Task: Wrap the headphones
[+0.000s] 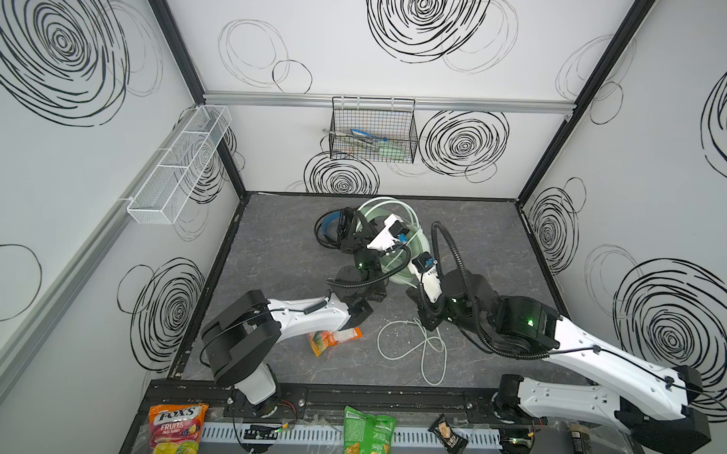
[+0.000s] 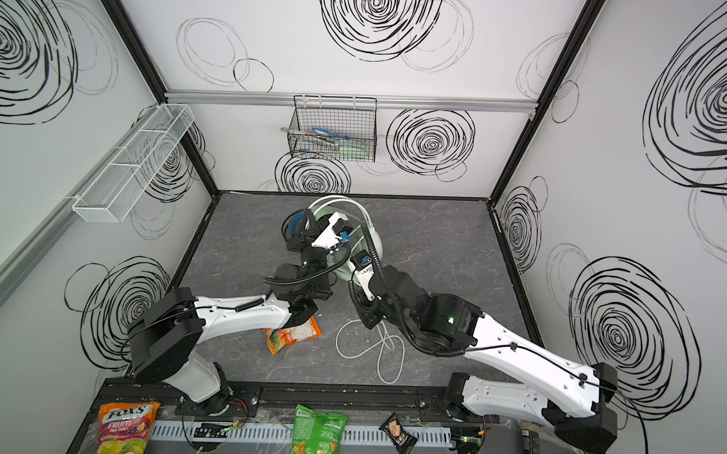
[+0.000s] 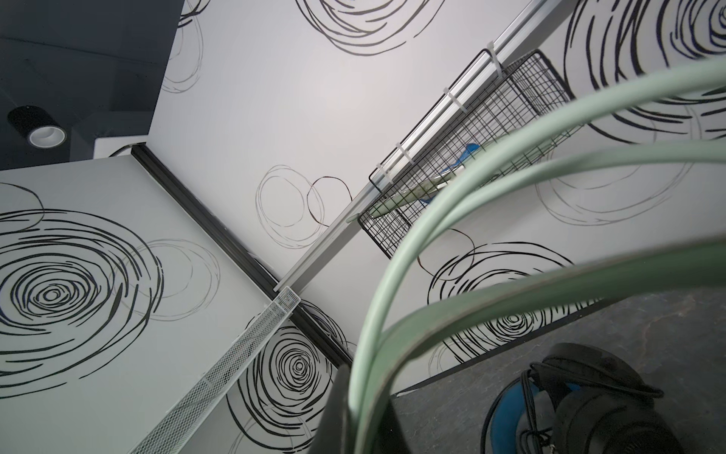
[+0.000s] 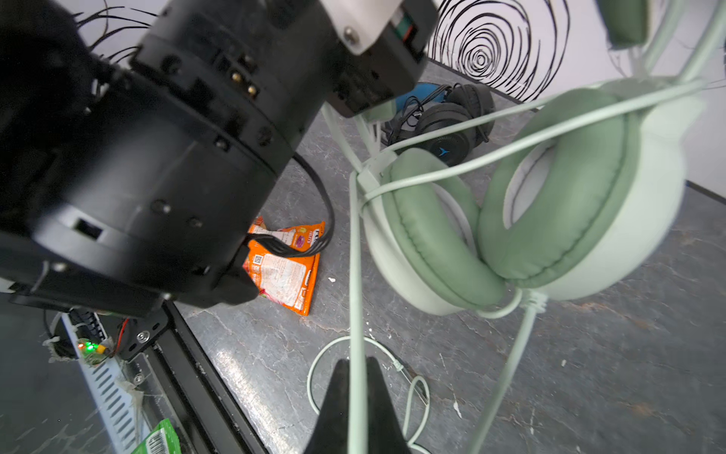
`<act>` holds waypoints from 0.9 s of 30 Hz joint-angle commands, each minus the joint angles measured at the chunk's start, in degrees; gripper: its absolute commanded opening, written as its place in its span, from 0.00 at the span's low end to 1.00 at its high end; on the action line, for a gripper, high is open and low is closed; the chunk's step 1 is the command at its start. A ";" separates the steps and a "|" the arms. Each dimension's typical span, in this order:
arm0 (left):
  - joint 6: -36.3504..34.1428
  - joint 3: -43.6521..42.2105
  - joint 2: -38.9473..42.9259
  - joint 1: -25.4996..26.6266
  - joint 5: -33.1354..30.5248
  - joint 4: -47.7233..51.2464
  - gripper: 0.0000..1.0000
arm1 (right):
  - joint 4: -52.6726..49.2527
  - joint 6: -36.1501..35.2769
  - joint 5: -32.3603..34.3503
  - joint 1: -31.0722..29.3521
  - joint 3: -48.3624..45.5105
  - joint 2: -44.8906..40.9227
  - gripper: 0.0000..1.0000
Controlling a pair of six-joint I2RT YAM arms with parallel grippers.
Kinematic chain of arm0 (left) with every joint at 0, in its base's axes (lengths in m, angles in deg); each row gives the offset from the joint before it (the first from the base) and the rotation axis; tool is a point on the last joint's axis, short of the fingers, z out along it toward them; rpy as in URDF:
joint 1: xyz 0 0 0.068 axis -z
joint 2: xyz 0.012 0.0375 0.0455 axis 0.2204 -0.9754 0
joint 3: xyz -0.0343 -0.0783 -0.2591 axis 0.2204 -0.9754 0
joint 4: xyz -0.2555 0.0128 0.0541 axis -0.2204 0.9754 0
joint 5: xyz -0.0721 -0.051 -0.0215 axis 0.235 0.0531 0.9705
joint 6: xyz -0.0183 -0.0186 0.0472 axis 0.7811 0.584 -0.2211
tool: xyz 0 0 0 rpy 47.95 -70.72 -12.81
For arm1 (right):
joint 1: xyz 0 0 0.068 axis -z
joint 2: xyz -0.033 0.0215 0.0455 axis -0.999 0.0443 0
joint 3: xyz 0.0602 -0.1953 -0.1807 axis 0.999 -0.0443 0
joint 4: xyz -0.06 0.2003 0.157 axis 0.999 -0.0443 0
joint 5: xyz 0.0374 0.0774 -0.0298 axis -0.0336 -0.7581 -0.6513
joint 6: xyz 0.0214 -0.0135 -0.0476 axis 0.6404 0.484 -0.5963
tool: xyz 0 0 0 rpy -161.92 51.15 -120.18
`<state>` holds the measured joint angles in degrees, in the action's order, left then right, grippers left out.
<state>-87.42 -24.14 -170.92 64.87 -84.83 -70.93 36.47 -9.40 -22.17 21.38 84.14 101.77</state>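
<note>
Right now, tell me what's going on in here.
The left claw is shut on the headband of the pale mint-green over-ear headset, holding it up. The right claw is shut on its whitish cable, which crosses the earcups. The rest lies in loose loops on the grey marbled table. The black over-ear headset with a blue inner headband lies at the back, with no claw on it.

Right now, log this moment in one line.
left gripper: shut on mint headset | right gripper: shut on its cable | black headset: on table

Rear right mat open; mint headset, black headset block rear centre; cable, snack packet litter front.
</note>
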 commanded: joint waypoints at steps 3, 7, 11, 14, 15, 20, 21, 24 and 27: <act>-3.84 -2.71 2.20 -3.56 -2.86 -3.04 0.00 | -6.27 -1.83 4.30 -0.89 6.49 -3.90 0.06; -3.56 -2.88 2.34 -2.92 -2.84 -2.41 0.00 | -8.09 -2.17 4.67 -0.80 7.86 -3.08 0.07; -0.71 -3.75 4.03 -1.66 -1.83 1.43 0.00 | -8.67 -2.25 7.80 -0.37 7.14 -3.60 0.07; 7.71 -4.19 7.89 -0.64 -1.11 13.01 0.00 | -6.72 -2.95 9.36 0.83 6.08 -5.27 0.09; 11.97 -4.17 9.60 -0.55 -0.64 17.80 0.00 | -5.99 -3.40 9.56 1.47 5.96 -5.68 0.09; 35.06 -3.15 20.04 -0.63 7.31 48.32 0.00 | -4.17 -7.11 7.62 6.84 6.77 -6.10 0.11; 36.81 -3.13 21.18 -0.70 8.27 51.78 0.00 | -3.95 -7.90 6.97 7.99 6.94 -5.94 0.11; 40.25 -3.10 24.26 0.15 12.11 58.68 0.00 | -3.22 -10.07 5.80 10.56 7.84 -5.66 0.11; 45.34 -2.06 26.46 0.51 15.67 65.59 0.00 | -2.32 -11.89 6.12 11.83 8.71 -5.57 0.11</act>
<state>-49.13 -27.18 -146.55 66.08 -72.44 -17.21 31.81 -18.79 -19.17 31.45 89.41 97.86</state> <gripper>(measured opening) 0.092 0.113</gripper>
